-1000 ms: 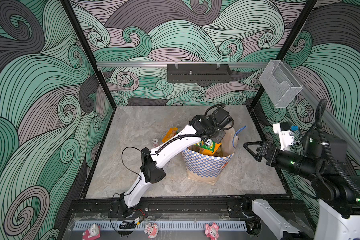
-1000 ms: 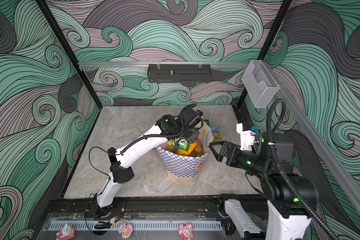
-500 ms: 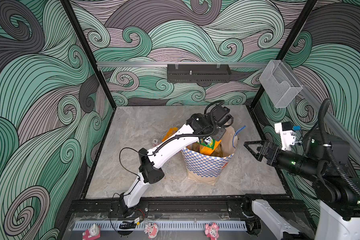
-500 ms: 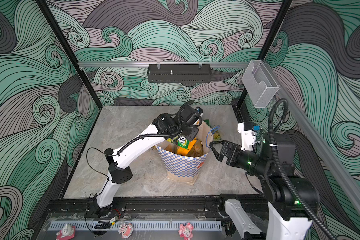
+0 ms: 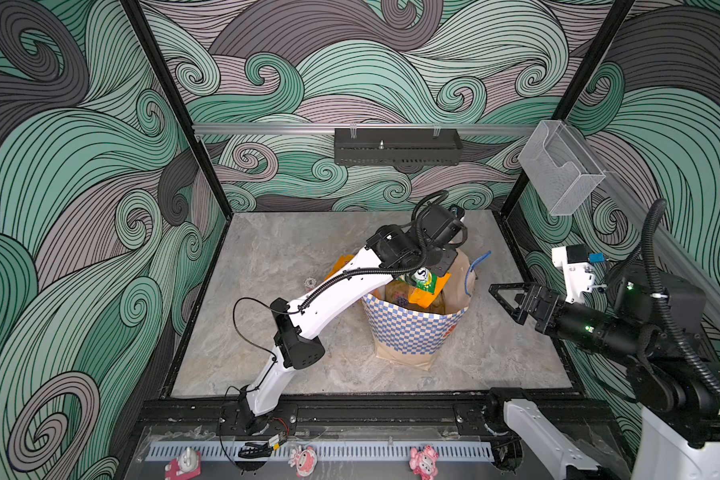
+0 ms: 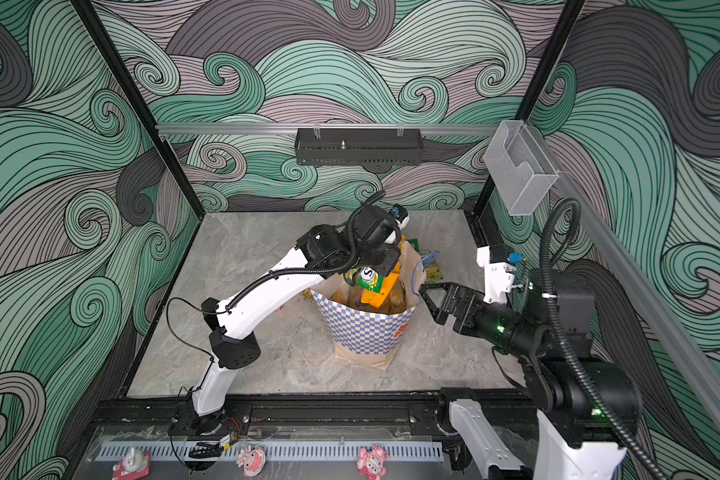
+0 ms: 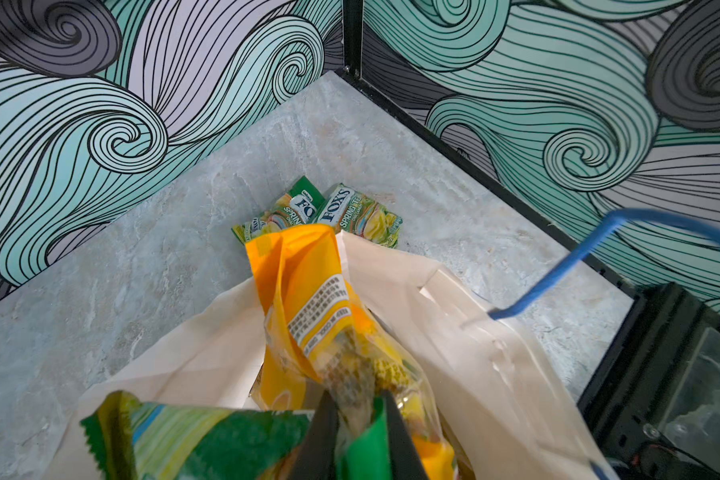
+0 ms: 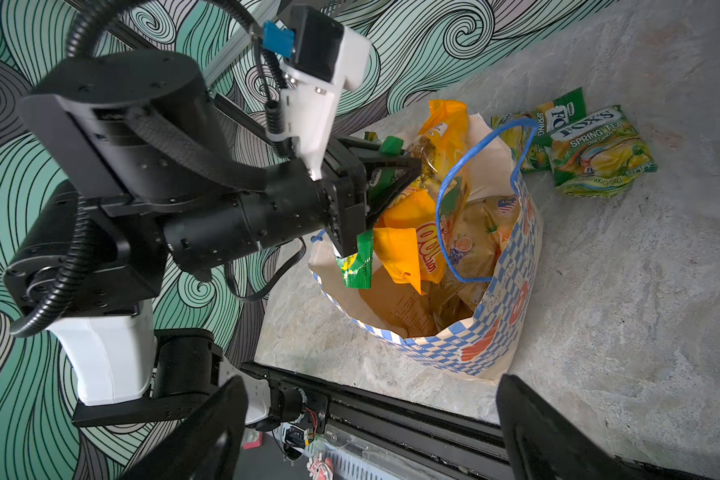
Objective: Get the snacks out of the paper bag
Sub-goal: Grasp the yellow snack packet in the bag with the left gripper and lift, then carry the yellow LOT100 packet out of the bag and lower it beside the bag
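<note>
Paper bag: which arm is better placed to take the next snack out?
Left. The left gripper is shut on a green-yellow packet at the mouth of the paper bag. The right gripper stands open beside the bag, holding nothing.

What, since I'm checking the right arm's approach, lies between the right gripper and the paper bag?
Nothing: both top views show only bare tabletop under the gap between the open right gripper and the paper bag, whose blue cord handle leans toward it.

Blue-and-white checks on the cream paper bag (image 5: 408, 332), blue cord handle (image 7: 558, 274), green-yellow FOX'S packets (image 7: 350, 212), glossy orange-yellow packet (image 7: 304, 282), teal-and-grey swirled walls (image 5: 80, 166).
</note>
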`<state>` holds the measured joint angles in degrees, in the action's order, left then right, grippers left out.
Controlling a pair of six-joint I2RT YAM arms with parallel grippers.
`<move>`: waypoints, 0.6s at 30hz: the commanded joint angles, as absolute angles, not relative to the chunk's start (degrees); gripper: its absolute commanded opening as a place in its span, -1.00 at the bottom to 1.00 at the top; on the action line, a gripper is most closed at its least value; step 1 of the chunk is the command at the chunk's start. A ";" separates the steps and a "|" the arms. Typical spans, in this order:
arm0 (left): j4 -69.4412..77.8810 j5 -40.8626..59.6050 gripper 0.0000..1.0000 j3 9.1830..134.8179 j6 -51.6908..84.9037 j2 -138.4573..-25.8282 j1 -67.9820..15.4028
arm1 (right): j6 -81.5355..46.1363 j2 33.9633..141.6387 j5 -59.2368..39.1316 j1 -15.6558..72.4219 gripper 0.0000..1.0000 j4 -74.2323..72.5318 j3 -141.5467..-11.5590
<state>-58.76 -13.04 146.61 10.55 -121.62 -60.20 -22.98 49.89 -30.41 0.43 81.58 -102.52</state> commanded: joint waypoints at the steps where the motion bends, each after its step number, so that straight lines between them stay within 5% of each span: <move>1: -48.86 -14.03 -1.00 150.36 8.90 -114.73 -60.65 | -23.54 49.65 -30.55 0.80 0.88 79.10 -103.81; 18: -35.14 -14.58 -1.00 153.25 5.67 -108.98 -61.59 | -24.34 49.08 -29.64 0.79 0.93 78.23 -105.20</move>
